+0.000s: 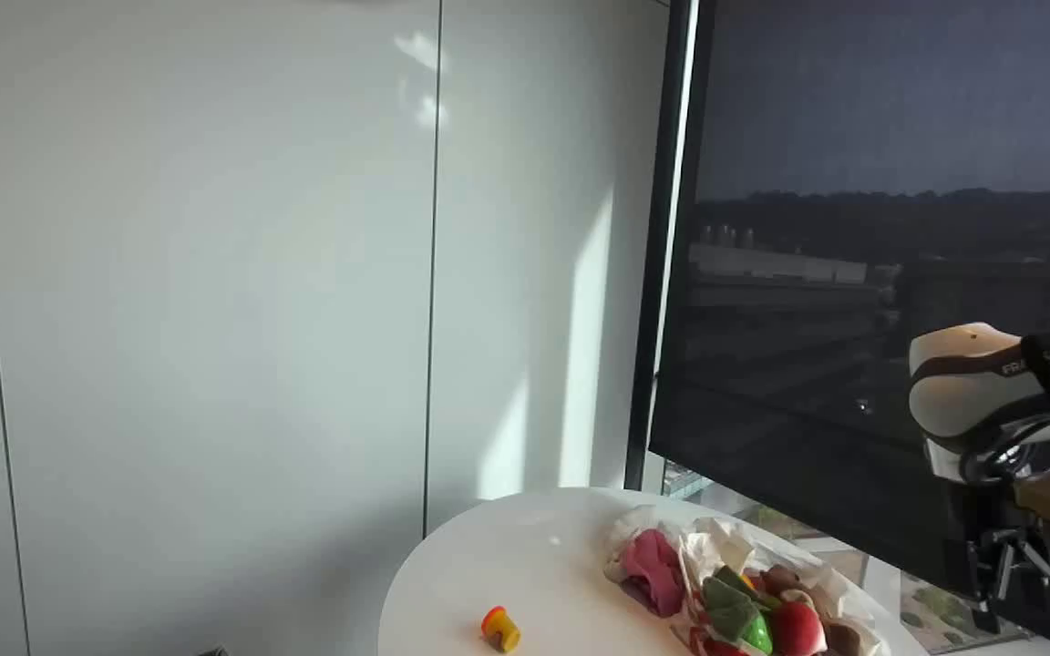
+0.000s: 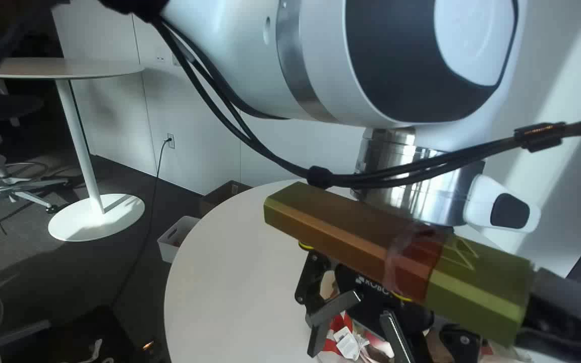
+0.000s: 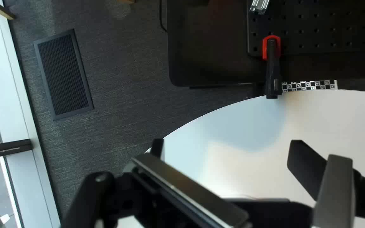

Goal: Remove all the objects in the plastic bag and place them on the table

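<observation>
The plastic bag (image 1: pixel 712 544), crinkled and whitish, lies spread at the right part of the round white table (image 1: pixel 525 528). Heaped in or on it are several objects: a pink piece (image 1: pixel 653 567), a green one (image 1: pixel 730 609), a red one (image 1: pixel 799 629) and brown ones; the lower part is cut off by the frame. Apart from the bag, a small yellow piece with an orange-red end (image 1: pixel 500 629) rests on the bare tabletop. My gripper (image 3: pixel 228 150) is open, fingers wide apart and nothing between them. In an exterior view the gripper (image 1: pixel 1008 583) hangs right of the bag, above table height.
Past the table edge, the wrist view shows a black bench with a red-and-black clamp (image 3: pixel 272 63). A brass-coloured block (image 2: pixel 396 257) sits across my wrist, with cables above it. A white bin (image 2: pixel 175 237) stands on the floor beside the table. A dark window blind (image 1: pixel 853 301) rises behind.
</observation>
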You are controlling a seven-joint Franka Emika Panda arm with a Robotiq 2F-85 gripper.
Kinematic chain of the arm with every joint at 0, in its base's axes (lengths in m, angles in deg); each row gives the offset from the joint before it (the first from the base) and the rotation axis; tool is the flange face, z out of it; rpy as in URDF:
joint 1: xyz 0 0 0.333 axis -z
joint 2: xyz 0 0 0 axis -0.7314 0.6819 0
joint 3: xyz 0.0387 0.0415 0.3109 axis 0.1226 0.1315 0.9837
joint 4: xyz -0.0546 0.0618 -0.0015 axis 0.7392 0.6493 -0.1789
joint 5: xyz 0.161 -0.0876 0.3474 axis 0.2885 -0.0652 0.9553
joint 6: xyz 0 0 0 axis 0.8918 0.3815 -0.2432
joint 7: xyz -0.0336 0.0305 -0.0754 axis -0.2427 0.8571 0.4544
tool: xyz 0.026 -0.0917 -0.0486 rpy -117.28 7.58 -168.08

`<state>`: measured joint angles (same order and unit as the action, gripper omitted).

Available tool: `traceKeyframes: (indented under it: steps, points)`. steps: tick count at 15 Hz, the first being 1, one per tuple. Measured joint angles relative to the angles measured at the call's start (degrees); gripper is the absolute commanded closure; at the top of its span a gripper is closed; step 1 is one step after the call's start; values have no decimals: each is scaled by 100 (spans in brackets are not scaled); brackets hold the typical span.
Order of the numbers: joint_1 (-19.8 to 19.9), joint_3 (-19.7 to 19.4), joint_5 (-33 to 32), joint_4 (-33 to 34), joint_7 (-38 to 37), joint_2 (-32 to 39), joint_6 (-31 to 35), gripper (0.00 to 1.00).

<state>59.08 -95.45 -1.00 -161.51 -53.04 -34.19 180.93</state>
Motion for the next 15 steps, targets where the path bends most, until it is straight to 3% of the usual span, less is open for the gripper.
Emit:
traceKeyframes:
  steps: [10, 15]
  points:
    - [-7, 1, 19, 14, 0, 10, 2, 0]
    - [-407, 12, 533, -19, 114, 625, 1043, 0]
